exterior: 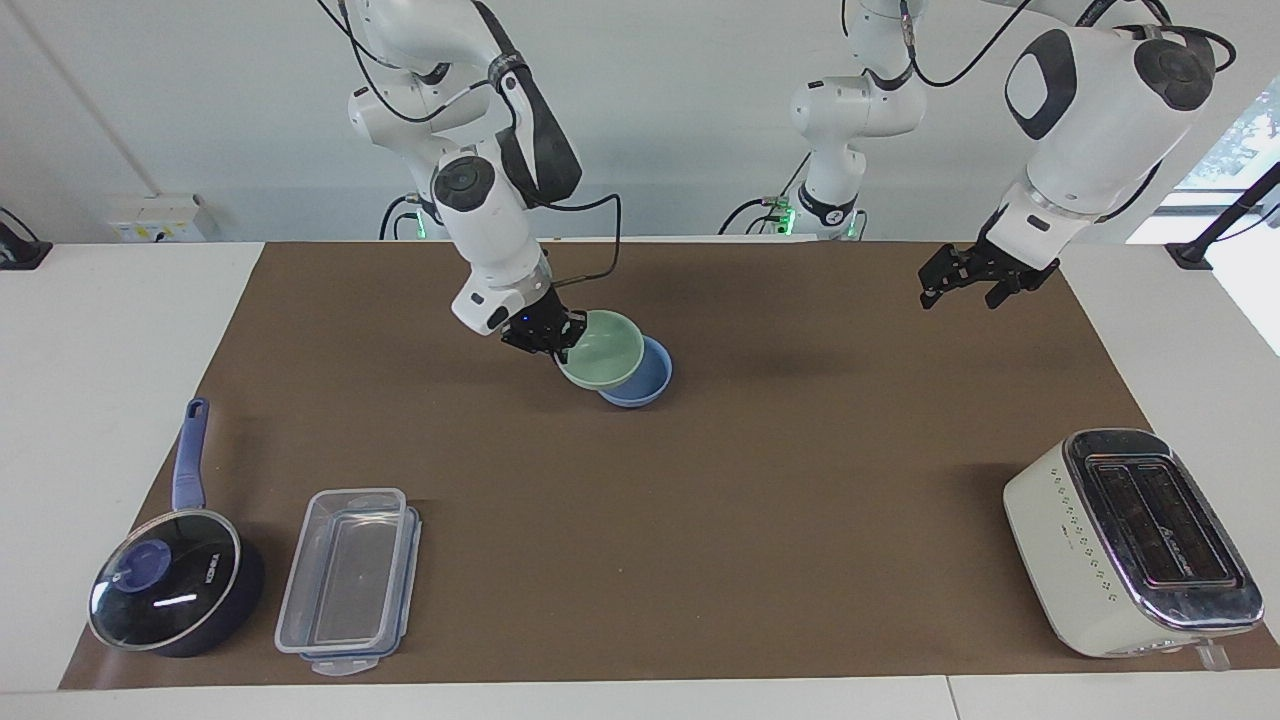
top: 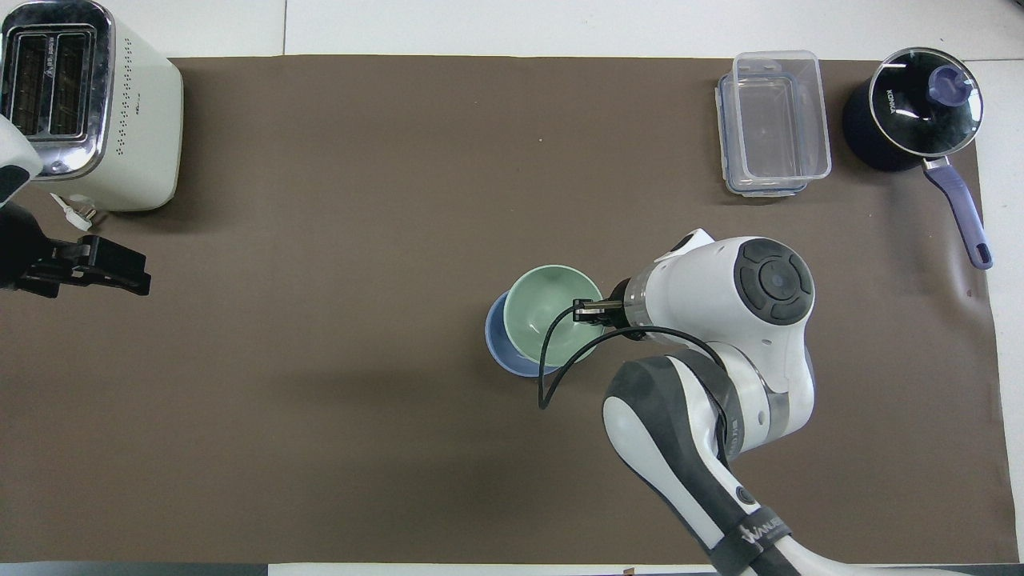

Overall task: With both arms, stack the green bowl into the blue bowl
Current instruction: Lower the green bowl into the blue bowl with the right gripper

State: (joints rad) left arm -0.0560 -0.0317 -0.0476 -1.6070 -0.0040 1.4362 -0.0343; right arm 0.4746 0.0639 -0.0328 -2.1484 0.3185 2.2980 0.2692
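Observation:
The pale green bowl (exterior: 601, 347) (top: 550, 308) hangs tilted over the blue bowl (exterior: 645, 381) (top: 499, 354) and covers most of it. My right gripper (exterior: 553, 335) (top: 589, 310) is shut on the green bowl's rim, on the side toward the right arm's end. The blue bowl stands on the brown mat (exterior: 700, 520) near its middle, showing only as a crescent in the overhead view. Whether the two bowls touch I cannot tell. My left gripper (exterior: 980, 282) (top: 112, 270) waits open and empty above the mat at the left arm's end.
A cream toaster (exterior: 1130, 540) (top: 88, 104) stands far from the robots at the left arm's end. A clear rectangular container (exterior: 350, 580) (top: 772, 120) and a dark lidded saucepan (exterior: 170, 590) (top: 916, 108) sit far from the robots at the right arm's end.

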